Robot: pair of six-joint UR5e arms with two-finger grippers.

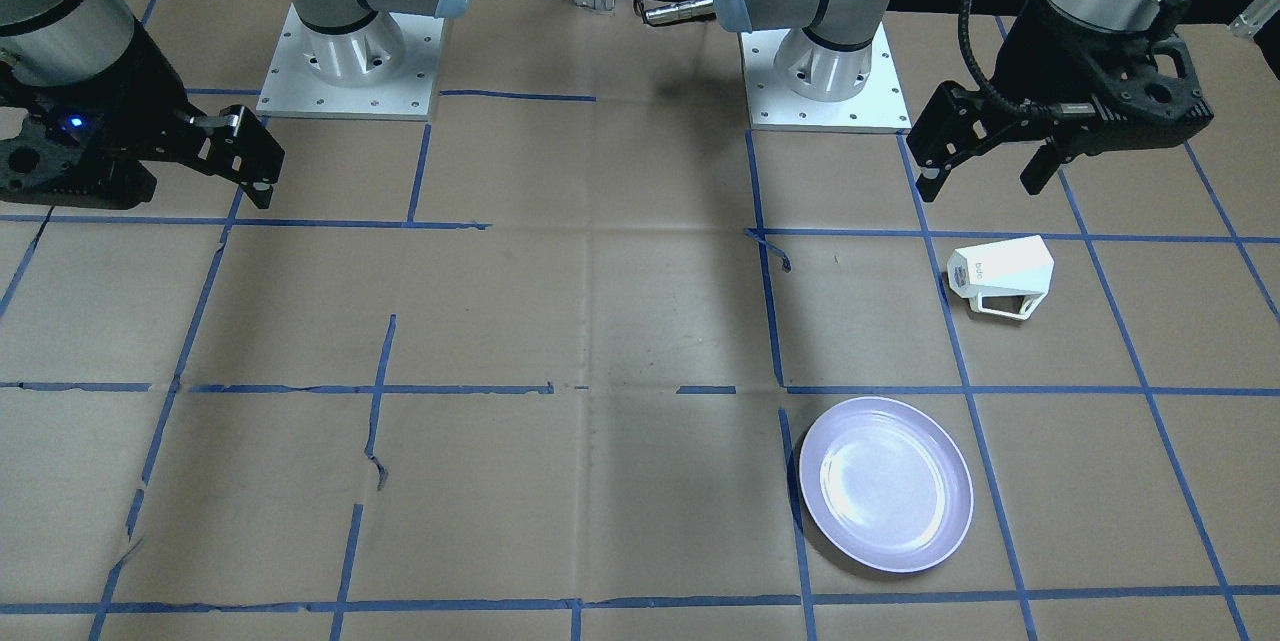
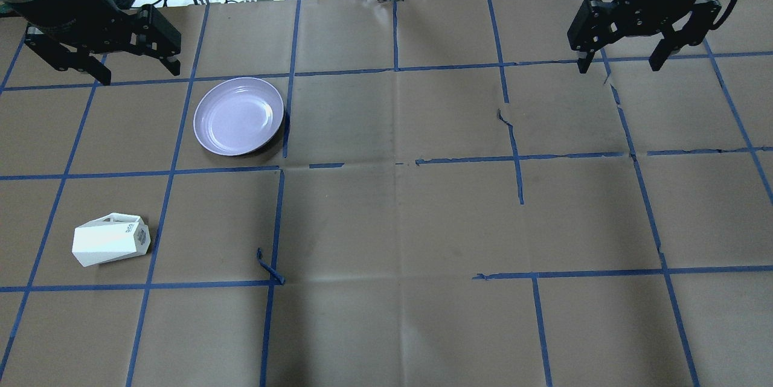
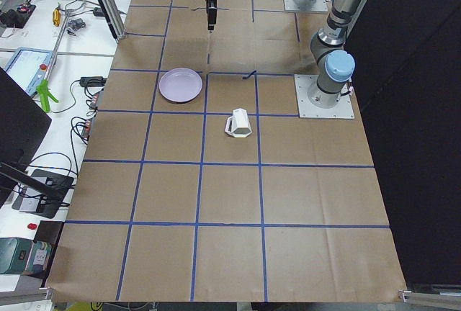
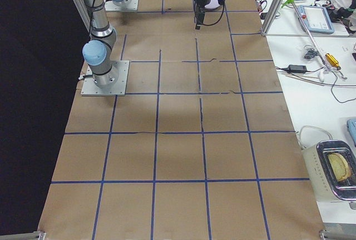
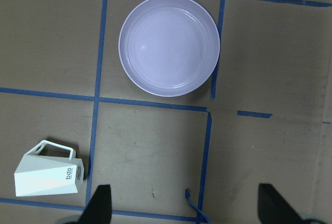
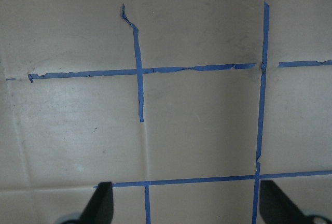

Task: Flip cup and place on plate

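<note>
brown table, tipped cup well apart from left hand

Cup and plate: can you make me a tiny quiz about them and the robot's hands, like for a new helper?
1. Pick one: the cup is A) standing upright, B) lying on its side, C) held in the air.
2. Short answer: does the cup touch the plate?
3. True or false: the left gripper and the right gripper are both open and empty.
Key: 1 B. 2 No, they are apart. 3 True.
</note>
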